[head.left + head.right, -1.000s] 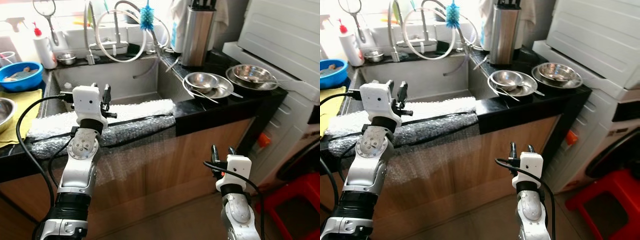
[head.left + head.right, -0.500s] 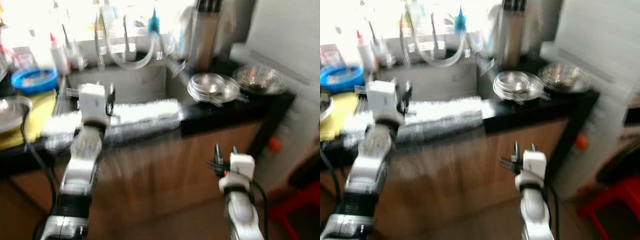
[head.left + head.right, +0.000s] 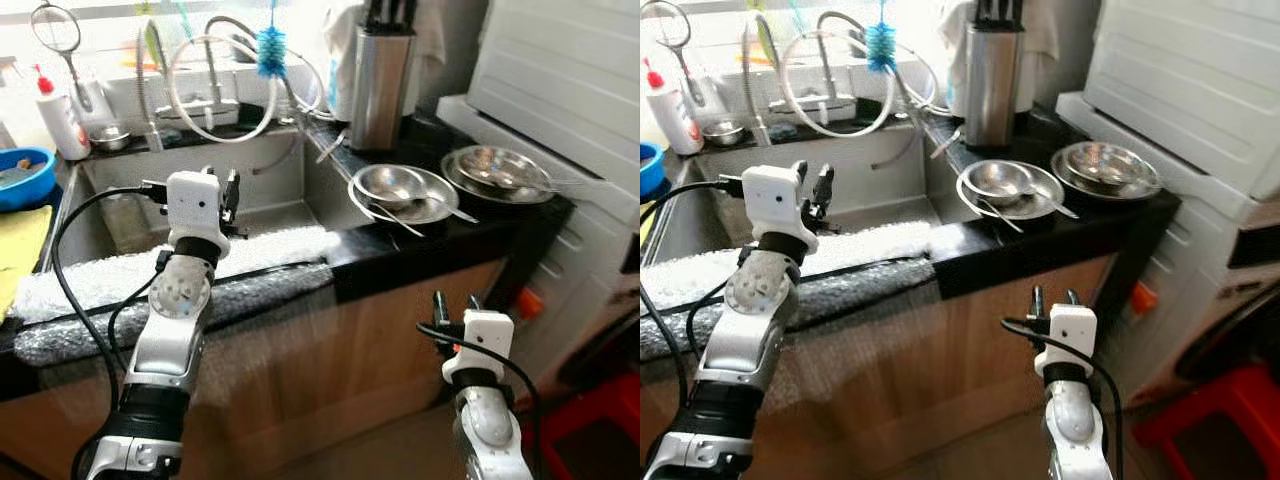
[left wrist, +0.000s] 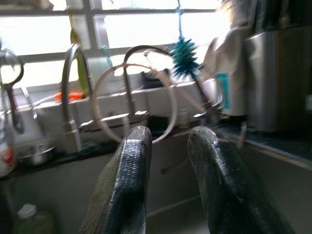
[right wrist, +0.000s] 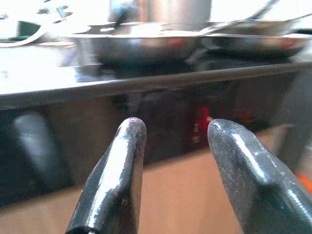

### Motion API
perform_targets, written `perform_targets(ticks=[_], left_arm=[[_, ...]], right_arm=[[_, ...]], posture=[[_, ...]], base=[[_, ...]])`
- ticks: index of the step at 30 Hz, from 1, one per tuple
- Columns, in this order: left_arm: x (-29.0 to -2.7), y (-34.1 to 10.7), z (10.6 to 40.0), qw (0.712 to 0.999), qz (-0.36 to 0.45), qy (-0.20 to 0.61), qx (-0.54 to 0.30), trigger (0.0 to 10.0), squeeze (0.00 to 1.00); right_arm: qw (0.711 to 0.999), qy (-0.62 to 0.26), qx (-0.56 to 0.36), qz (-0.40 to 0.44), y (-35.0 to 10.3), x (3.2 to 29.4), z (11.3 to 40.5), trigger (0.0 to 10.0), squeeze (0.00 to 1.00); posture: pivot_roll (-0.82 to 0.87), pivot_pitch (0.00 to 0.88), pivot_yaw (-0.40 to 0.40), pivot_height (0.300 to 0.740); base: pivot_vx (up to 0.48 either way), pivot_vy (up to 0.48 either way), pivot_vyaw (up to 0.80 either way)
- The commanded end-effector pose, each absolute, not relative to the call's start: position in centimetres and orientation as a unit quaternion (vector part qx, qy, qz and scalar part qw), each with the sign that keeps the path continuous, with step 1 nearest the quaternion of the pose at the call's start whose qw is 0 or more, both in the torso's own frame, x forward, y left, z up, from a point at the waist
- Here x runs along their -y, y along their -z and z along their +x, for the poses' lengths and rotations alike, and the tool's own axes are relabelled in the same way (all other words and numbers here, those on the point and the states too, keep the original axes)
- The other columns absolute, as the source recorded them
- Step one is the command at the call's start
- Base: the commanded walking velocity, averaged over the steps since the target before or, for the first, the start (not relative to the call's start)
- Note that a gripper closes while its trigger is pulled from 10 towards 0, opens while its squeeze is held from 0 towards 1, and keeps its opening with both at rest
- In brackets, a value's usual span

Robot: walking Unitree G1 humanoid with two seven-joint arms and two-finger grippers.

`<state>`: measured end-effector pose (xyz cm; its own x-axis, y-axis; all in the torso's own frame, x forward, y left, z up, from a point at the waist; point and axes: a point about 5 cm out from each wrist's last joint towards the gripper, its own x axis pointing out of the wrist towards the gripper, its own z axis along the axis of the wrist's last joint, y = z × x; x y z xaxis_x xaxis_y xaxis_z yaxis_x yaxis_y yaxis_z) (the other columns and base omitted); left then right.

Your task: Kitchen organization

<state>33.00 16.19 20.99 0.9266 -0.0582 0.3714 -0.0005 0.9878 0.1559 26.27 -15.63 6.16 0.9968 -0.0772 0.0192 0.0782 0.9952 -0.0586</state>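
Steel bowls and plates (image 3: pixel 405 190) with utensils lie on the black counter (image 3: pixel 440 235) right of the sink (image 3: pixel 150 200); a second steel dish (image 3: pixel 500 170) sits farther right. My left gripper (image 3: pixel 232 190) is raised over the sink's front edge, open and empty; its fingers (image 4: pixel 131 165) point at the tap (image 4: pixel 73 97). My right gripper (image 3: pixel 455 300) hangs low in front of the wooden cabinet, below the counter edge, open and empty, fingers (image 5: pixel 129 161) pointing at the counter's front.
Bubble wrap (image 3: pixel 120 290) drapes over the sink's front edge. A steel knife block (image 3: pixel 380 80), a blue bottle brush (image 3: pixel 270 45), a white bottle (image 3: pixel 55 105) and a blue bowl (image 3: pixel 20 175) stand around the sink. A white appliance (image 3: pixel 570 110) is on the right.
The camera has shifted right and slightly nearer the counter; the view blurred midway. Both arms hold about the same poses, grippers still open.
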Motion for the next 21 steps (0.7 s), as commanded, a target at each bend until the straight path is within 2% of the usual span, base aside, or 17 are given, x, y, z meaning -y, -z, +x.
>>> perform_targets(ticks=[1, 21], left_arm=[[-15.96, -21.38, 33.06, 0.977, 0.075, 0.017, 0.197, 10.0, 0.0], [-15.35, -20.8, 32.99, 0.979, 0.072, 0.03, 0.188, 10.0, 0.0]], right_arm=[[0.999, 0.041, 0.013, -0.032, -6.57, 15.89, 26.53, 10.0, 0.0], [0.998, 0.042, 0.015, -0.035, -6.73, 16.05, 26.49, 10.0, 0.0]], posture=[[-0.08, 0.011, -0.022, 0.74], [-0.09, 0.017, -0.025, 0.74]], base=[[0.0, 0.0, 0.0], [0.0, 0.0, 0.0]])
